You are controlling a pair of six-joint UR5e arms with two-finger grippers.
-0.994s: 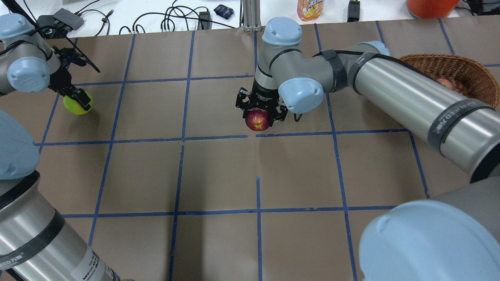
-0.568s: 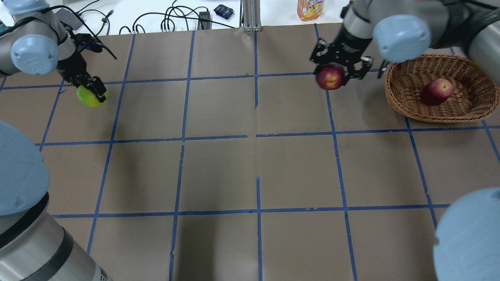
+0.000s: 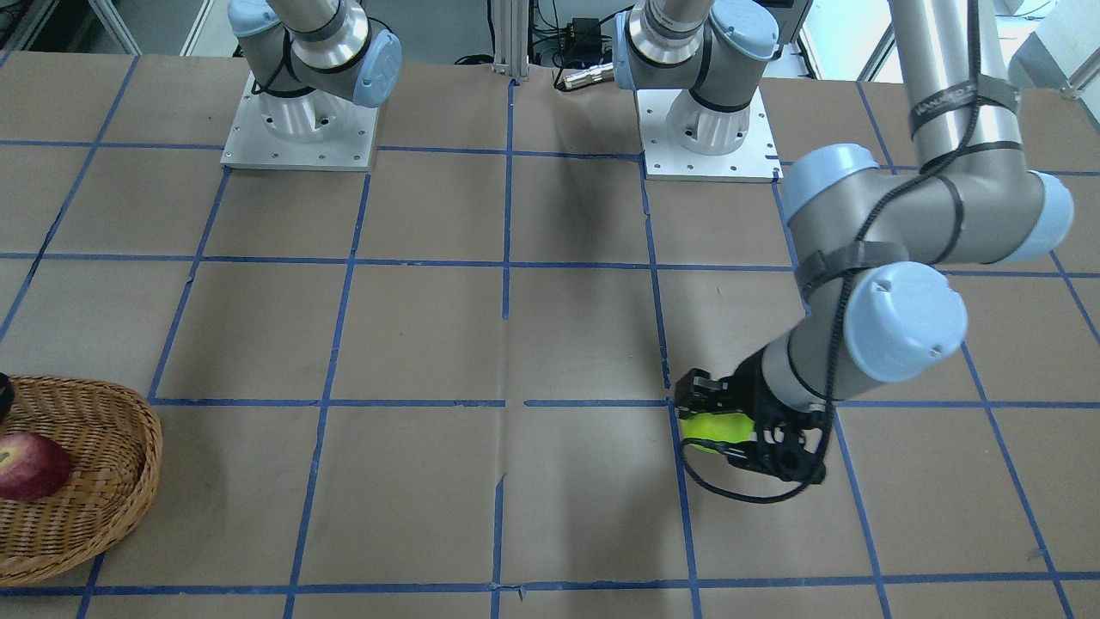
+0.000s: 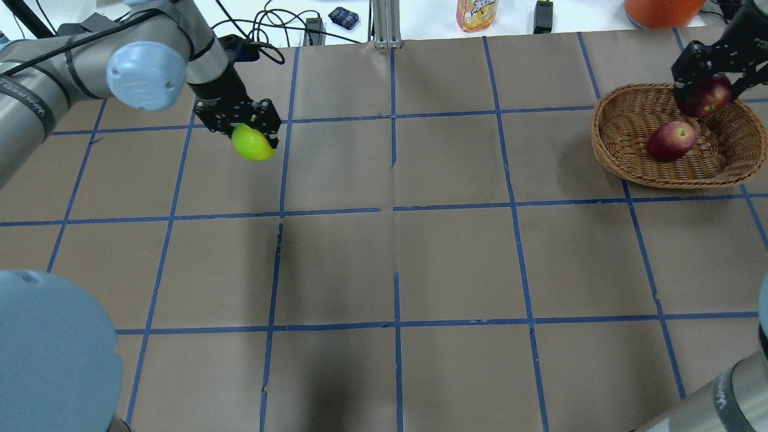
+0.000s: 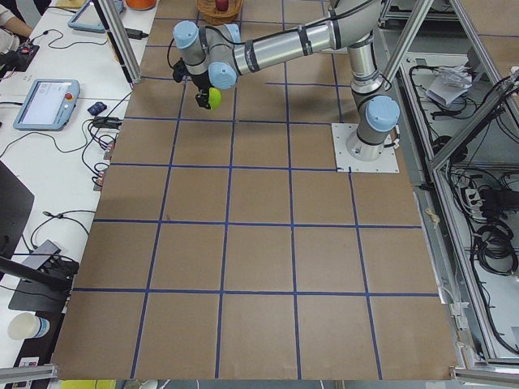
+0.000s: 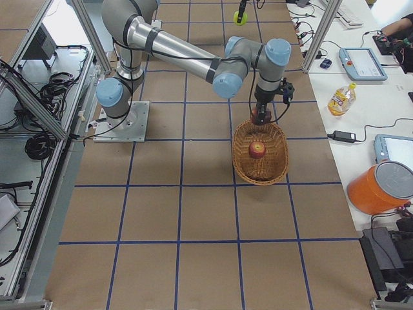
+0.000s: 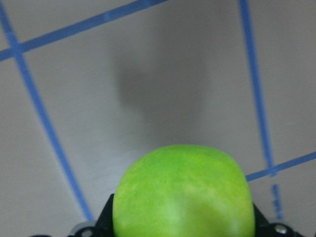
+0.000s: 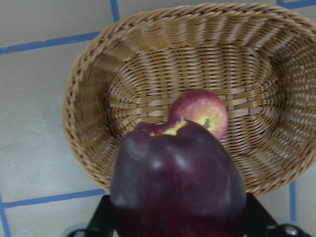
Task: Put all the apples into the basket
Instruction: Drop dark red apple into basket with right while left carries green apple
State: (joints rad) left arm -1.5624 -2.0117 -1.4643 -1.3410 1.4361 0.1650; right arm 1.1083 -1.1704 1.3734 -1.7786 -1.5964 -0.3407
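The wicker basket [image 4: 618, 157] stands at the table's far right and holds the red, yellow-speckled apple [image 4: 671, 141]. My right gripper [image 4: 710, 91] is shut on the dark maroon apple [image 4: 713, 97] and holds it above the basket's far side. In the right wrist view the maroon apple [image 8: 177, 187] hangs over the basket [image 8: 89, 148] and the red apple [image 8: 200, 111]. My left gripper [image 4: 252, 139] is shut on the lime green apple [image 4: 254, 146] and holds it above the table's far left. The green apple shows at the bottom of the left wrist view [image 7: 182, 192] and in the front view [image 3: 718, 427].
A juice bottle [image 4: 477, 13], an orange bucket [image 4: 660, 9] and cables [image 4: 264, 30] lie on the white bench behind the table. The two arm bases [image 3: 296, 129] [image 3: 709, 133] stand at the robot's edge. Blue tape lines grid the brown table.
My right gripper carried the maroon apple from the table's middle to above the basket. My left gripper lifted the green apple and moved it right, toward the middle.
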